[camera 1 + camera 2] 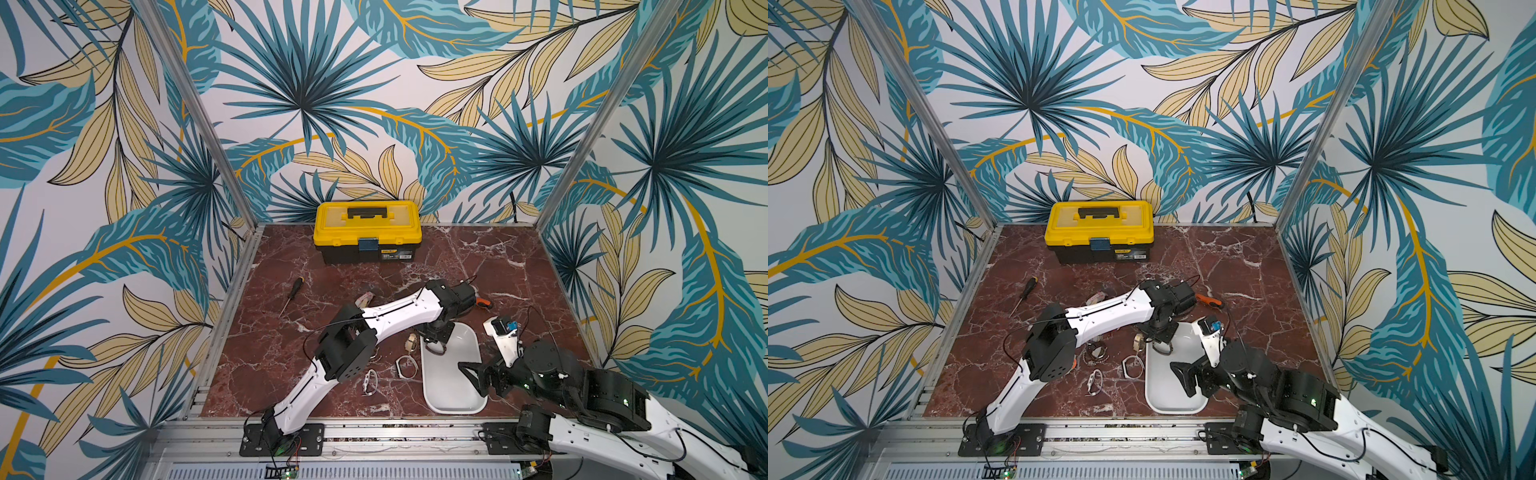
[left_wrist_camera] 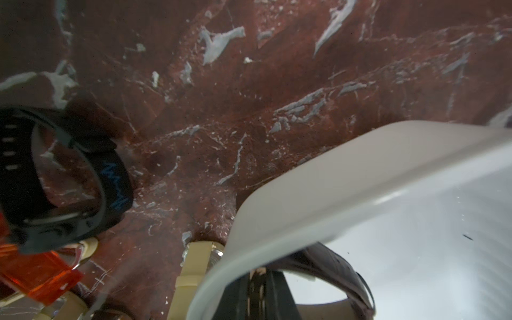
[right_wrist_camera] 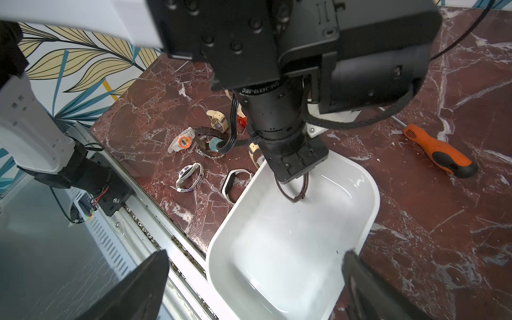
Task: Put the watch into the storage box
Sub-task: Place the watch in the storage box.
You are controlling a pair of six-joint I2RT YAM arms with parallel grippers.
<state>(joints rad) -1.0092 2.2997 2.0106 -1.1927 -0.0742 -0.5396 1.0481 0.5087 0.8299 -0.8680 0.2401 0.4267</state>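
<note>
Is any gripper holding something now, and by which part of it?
The left gripper holds a dark brown watch by its strap, over the white box. The right gripper is open and holds nothing.

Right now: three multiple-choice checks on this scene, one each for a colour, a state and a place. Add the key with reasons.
1. Lid colour of the black plastic toolbox?
A. Red
B. Yellow
C. White

2. The right gripper is:
A. open and empty
B. shut on a watch
C. shut and empty

3. The dark brown strap watch is:
A. on the toolbox
B. in the right gripper
C. hanging from the shut left gripper over the shallow glossy white rectangular storage box

Key:
1 B: the lid is yellow in both top views.
2 A: its jaws stand wide apart with nothing between them.
3 C: the right wrist view shows the strap loop dangling inside the box rim.
</note>
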